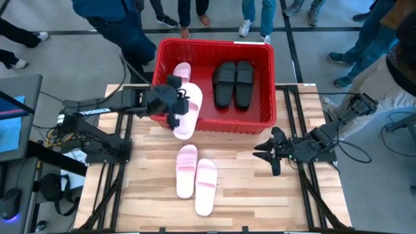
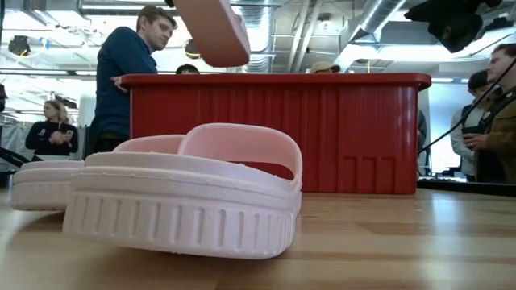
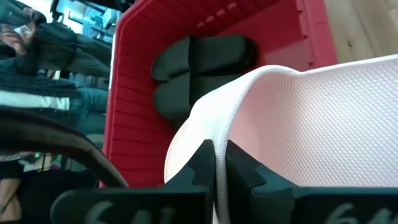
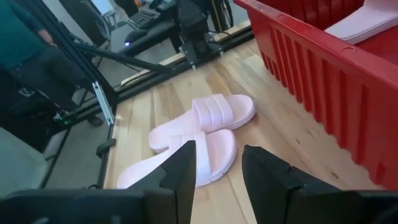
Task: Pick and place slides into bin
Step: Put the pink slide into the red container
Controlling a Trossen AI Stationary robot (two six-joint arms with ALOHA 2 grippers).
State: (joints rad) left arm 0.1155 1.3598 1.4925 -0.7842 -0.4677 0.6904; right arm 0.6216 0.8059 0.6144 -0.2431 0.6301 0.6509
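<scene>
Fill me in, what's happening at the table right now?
The left pincer is shut on a pink slide, holding it over the near rim of the red bin. Inside the bin lie one pink slide and a black pair. Two more pink slides wait on the table. The right pincer is open, empty, off to the right.

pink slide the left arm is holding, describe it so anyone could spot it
Find the red bin at the table's far side. Over its near-left rim, the left gripper pinches one pink slide. Unlike the others, it hangs in the air, half across the rim.
</scene>
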